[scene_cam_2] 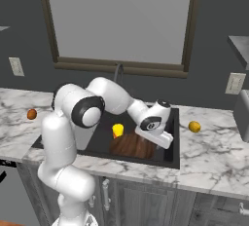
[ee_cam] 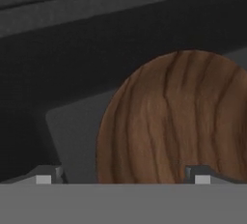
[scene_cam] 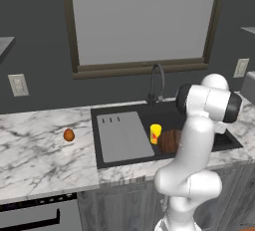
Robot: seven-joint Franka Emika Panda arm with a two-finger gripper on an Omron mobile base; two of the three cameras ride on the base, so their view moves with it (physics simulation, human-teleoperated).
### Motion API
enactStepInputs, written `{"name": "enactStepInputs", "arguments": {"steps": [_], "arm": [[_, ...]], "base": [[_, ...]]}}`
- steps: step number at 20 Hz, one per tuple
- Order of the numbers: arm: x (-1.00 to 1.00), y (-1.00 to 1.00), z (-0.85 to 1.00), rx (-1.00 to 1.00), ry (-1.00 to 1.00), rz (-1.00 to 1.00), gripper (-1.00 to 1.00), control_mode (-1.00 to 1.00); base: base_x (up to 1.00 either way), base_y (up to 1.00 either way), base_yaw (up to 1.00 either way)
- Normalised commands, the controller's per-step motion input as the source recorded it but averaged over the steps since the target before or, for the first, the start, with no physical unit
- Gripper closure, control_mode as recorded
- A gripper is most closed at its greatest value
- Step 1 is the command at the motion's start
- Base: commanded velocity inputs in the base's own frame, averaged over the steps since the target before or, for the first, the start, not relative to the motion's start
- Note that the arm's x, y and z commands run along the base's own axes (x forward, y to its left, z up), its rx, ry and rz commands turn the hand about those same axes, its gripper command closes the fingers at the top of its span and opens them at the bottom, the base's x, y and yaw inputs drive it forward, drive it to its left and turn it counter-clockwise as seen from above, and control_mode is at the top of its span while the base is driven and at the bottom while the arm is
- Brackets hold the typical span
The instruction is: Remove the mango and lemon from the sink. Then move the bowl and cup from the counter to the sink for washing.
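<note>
A kitchen scene where the task looks nearly complete. The mango (scene_cam: 68, 135) rests on the white marble counter (scene_cam: 35, 155) left of the black sink (scene_cam: 124, 160), and the lemon (scene_cam_2: 194, 126) lies on the counter to its right — both fruits are out. Inside the basin stand the yellow cup (scene_cam_2: 117, 130) and, just beside it, the wooden bowl (scene_cam_2: 135, 146). The gripper (ee_cam: 123, 178) hangs over the bowl, jaws spread wide, holding nothing. Count: one mango, one lemon, one cup, one bowl — nothing appears left to move.
</note>
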Motion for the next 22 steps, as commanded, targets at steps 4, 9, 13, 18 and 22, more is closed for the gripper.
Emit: {"name": "enactStepInputs", "arguments": {"steps": [4,9,13,18,22], "arm": [[-0.11,0.0,0.39,-0.04,-0.12,0.0,-1.0,-1.0],[-0.12,0.0,0.39,-0.1,-0.12,0.0,-1.0,-1.0],[-0.16,0.0,0.37,-0.14,-0.09,0.0,-1.0,-1.0],[-0.19,0.0,0.36,-0.14,-0.09,0.0,-1.0,-1.0],[-0.19,0.0,0.38,-0.12,-0.09,0.0,-1.0,-1.0]], "base": [[0.0,0.0,0.0],[0.0,0.0,0.0],[0.0,0.0,0.0],[0.0,0.0,0.0],[0.0,0.0,0.0]]}}
